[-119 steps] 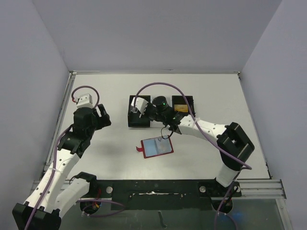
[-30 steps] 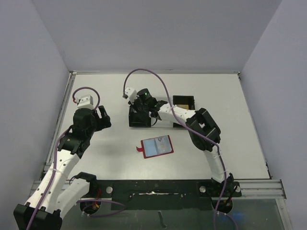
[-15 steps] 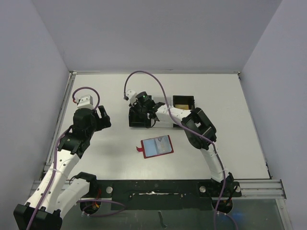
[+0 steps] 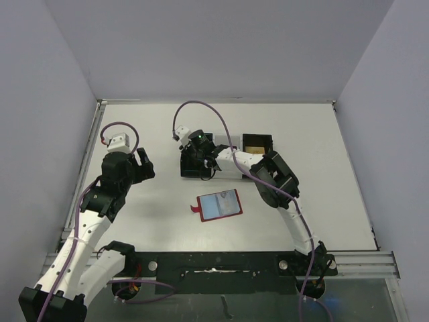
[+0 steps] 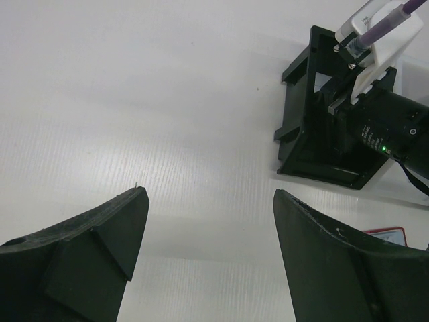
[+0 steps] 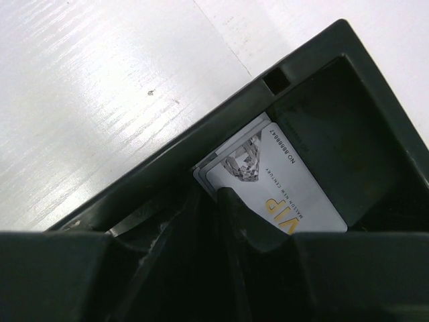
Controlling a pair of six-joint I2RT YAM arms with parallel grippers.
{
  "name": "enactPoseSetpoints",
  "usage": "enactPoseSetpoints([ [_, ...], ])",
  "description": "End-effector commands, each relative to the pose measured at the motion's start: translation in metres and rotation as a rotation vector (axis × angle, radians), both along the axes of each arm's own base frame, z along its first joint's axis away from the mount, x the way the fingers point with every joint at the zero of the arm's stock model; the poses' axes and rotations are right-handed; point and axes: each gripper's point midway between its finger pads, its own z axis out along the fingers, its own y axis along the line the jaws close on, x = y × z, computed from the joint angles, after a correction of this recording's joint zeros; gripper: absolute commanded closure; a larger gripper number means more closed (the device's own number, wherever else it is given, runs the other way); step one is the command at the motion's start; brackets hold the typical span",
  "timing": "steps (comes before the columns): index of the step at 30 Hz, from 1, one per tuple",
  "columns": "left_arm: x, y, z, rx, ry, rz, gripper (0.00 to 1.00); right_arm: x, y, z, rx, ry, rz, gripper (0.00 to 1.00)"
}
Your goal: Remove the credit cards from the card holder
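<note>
- Right gripper [image 6: 216, 196] now sits down inside the left black compartment of the tray [image 5: 293, 125]. Four seconds ago it hung high above the tray, and in the last second it has only sunk a little deeper.
- Its jaws stand close together with the corner of a pale grey-white card [image 6: 285, 198], printed VIP, right at their tips. I cannot tell whether they still pinch it or have let go.
- That card looks to rest against the compartment's inside, so I judge the drop to be at or about its release.
- A gold card [image 4: 255, 145] already lies in the right compartment, so two cards seem to be out.
- The card holder lies open on the table between the tray and the near edge, where it lay before. Any cards left in its blue-grey lining are too small to make out.
- Left gripper [image 5: 211, 198] is spread wide and empty over bare table toward the left edge, unmoved.
- The next move probably calls for a clean lift out, without dragging the card up the wall.
</note>
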Motion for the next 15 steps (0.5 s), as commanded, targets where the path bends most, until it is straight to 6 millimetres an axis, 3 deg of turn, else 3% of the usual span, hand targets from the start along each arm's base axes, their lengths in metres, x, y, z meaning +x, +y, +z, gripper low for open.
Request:
enactPoseSetpoints([
  [1,0.007,0.002,0.019,-0.007,-0.071,0.011,0.25,0.006,0.005,0.017,0.047,-0.027,-0.010,0.77],
  [5,0.007,0.003,0.019,-0.008,-0.069,0.013,0.25,0.005,0.013,0.041,0.102,-0.041,0.014,0.72],
  [8,0.008,0.002,0.019,-0.010,-0.069,0.009,0.25,0.003,0.019,0.070,0.156,-0.072,0.034,0.70],
  [15,0.008,0.002,0.019,-0.012,-0.068,0.005,0.24,-0.006,0.017,0.117,0.238,-0.121,0.055,0.66],
])
